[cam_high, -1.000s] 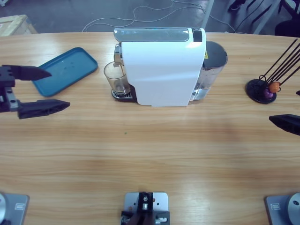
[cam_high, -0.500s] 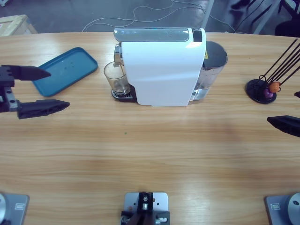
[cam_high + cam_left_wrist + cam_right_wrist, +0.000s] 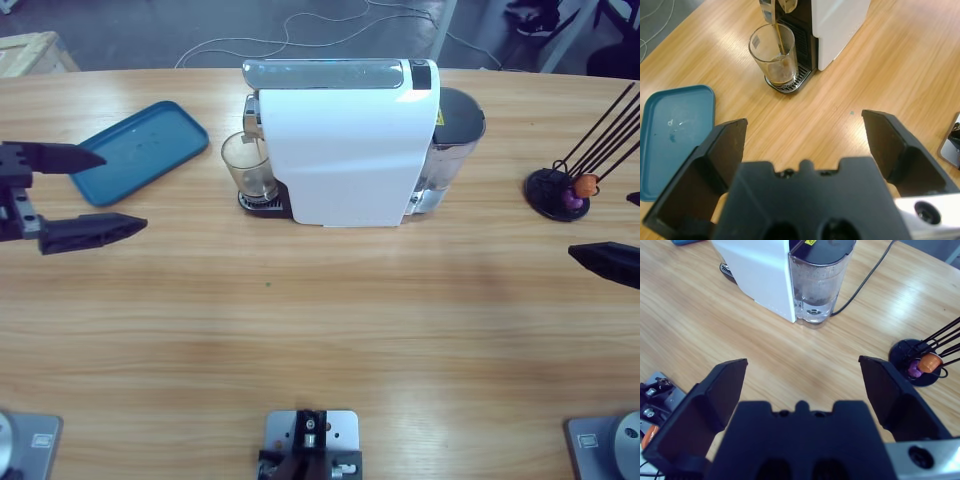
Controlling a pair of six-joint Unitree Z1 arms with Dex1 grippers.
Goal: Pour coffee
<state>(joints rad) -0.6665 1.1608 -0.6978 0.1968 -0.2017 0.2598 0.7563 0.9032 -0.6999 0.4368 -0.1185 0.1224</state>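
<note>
Wood grain runs along the long table [image 3: 320, 320], and we take the white coffee machine [image 3: 350, 145] standing on it as our landmark. We see the coffee [image 3: 780, 76] as a shallow dark brown layer at the bottom of a clear glass [image 3: 774, 55], with a thin brown stream dropping into it from the machine's spout. That stream is the only long axis we can give: it runs straight down from spout to glass, while the pooled layer lies flat and points nowhere. The glass stands upright on the machine's drip grate, right against the machine's front end (the end away from the water tank [image 3: 817, 282]).

Well out from that front end, our left gripper [image 3: 90, 190] hangs above the table with its jaws spread wide and nothing between them; in the left wrist view it looks along the table toward the glass. A blue tray [image 3: 140, 150] lies flat on the table between this gripper and the machine, nearer the gripper, and apart from both.

Beyond the machine's tank end, our right gripper [image 3: 802, 390] is also spread open and carries nothing; in the high view one black jaw tip and a bit of the other show at the edge. On that same side of the machine, well clear of the tank, stands a black capsule rack [image 3: 555, 195] with thin black rods, holding an orange capsule [image 3: 929, 361] and a purple capsule [image 3: 913, 368] near its base.
</note>
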